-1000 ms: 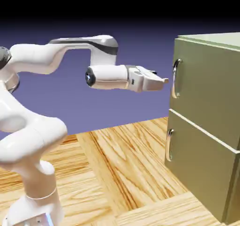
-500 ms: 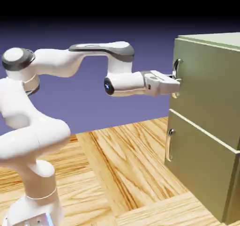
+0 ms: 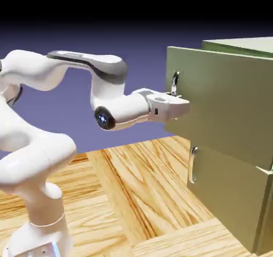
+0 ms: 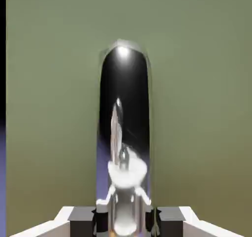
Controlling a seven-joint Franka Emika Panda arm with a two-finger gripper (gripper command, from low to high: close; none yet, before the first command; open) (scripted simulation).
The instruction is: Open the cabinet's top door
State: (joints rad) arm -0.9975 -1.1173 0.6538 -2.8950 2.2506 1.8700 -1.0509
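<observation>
Top door [image 3: 224, 101] (olive-green): ajar, its handle edge swung out from the cabinet [image 3: 234, 208] at the exterior view's right. Claw [image 3: 178, 102]: ours, which we held closed on its silver handle [image 4: 124, 133].

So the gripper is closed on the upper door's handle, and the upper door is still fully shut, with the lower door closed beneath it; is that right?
Not quite: the upper door stands partly open, as the exterior view shows. The rest is right.

In the exterior view I see the wood-grained table [image 3: 152, 197] at six o'clock, the blue-violet backdrop [image 3: 145, 58] toward twelve.
</observation>
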